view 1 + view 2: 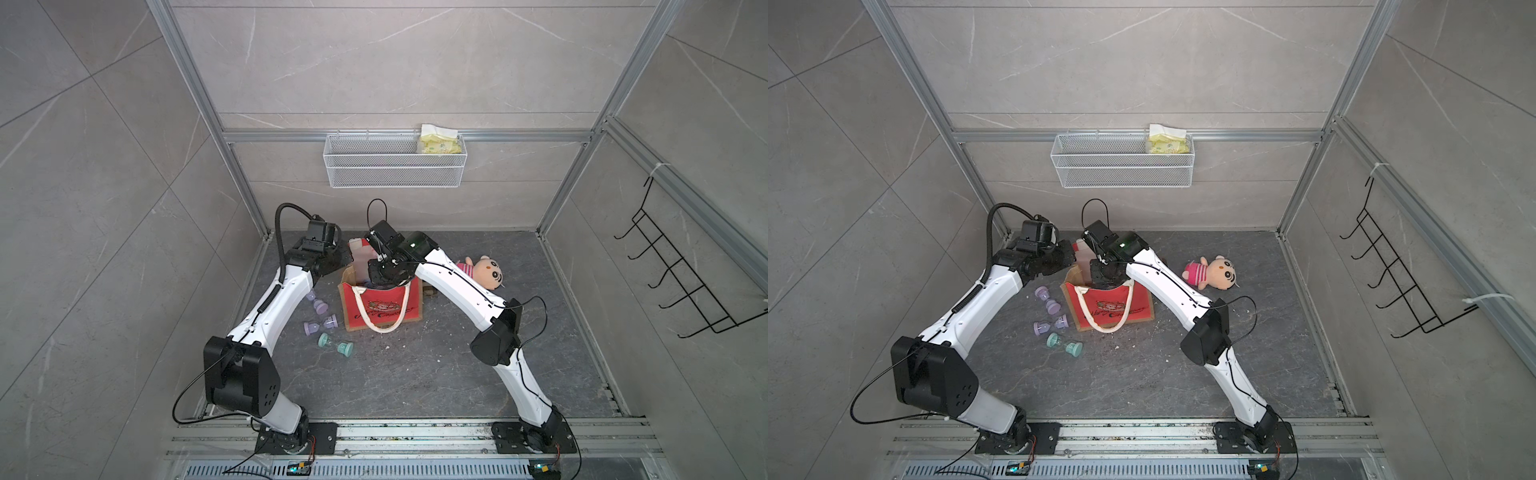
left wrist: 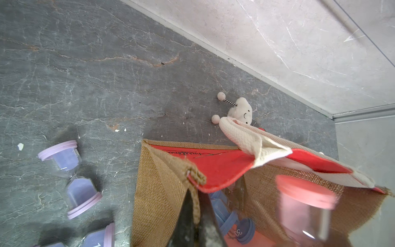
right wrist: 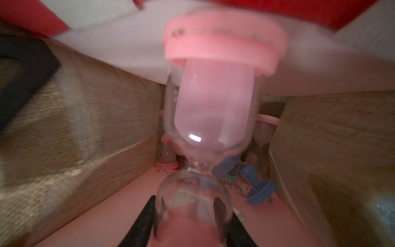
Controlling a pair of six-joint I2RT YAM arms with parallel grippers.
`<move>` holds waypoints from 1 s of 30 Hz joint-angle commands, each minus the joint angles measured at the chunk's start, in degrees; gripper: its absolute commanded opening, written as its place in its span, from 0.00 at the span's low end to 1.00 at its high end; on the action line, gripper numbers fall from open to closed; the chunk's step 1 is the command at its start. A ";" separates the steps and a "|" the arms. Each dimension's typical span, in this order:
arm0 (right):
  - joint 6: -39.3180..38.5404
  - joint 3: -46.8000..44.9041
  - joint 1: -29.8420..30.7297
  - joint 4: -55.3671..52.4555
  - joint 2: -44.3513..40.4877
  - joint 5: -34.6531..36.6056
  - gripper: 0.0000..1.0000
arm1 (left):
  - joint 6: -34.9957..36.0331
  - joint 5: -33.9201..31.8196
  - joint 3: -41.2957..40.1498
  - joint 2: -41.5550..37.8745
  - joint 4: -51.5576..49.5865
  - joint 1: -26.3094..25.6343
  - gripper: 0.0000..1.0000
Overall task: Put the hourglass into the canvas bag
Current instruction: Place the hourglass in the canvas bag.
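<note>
Ok, here's where I'm at. My right gripper (image 3: pixel 188 213) has its fingers clamped on the clear lower bulb of the pink hourglass (image 3: pixel 213 96). It's down in the open mouth of the canvas bag (image 1: pixel 353 307), pink cap end pointing up, away from the bag floor. I can't tell whether the lower end touches anything down there, the wrist view is pretty blurry.

The left gripper (image 2: pixel 195 213) has its fingers fully closed. From its wrist cam they look pinched on the burlap corner seam at the bag's rim, on the bag's left side.

The bag stands upright on the dark stone surface (image 1: pixel 415 374), with one white rope handle (image 1: pixel 384 328) draped down the red front. A couple of blue hourglasses (image 2: pixel 235 222) already lie on the bottom inside.

On the surface just left of the bag are two purple hourglasses (image 1: pixel 320 307) and a teal hourglass (image 1: pixel 336 344), all on their sides. A pink-striped plush doll (image 1: pixel 484 272) lies off to the right, past the right arm. A little white plush (image 2: pixel 239 110) sits just beyond the bag, near the back wall.
</note>
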 commanded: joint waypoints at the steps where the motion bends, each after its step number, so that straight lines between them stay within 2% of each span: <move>1: -1.23 0.51 0.37 -3.42 2.37 0.17 0.00 | 1.31 3.55 -0.29 -2.48 4.02 -0.05 0.00; 12: 1.04 1.46 0.84 -3.33 7.56 1.04 0.02 | 0.81 5.01 -0.99 -3.39 5.20 -0.10 0.00; 16: 1.95 2.61 0.83 -3.39 9.21 1.22 0.15 | 0.24 4.97 -1.31 -3.39 5.28 -0.01 0.00; 24: 2.43 10.72 0.75 -6.18 12.77 1.57 0.40 | 0.04 4.51 -1.38 -3.21 5.20 -0.05 0.00; 30: 2.33 15.05 0.65 -8.56 14.86 2.14 0.55 | 0.00 4.39 -1.04 -3.08 5.21 -0.05 0.00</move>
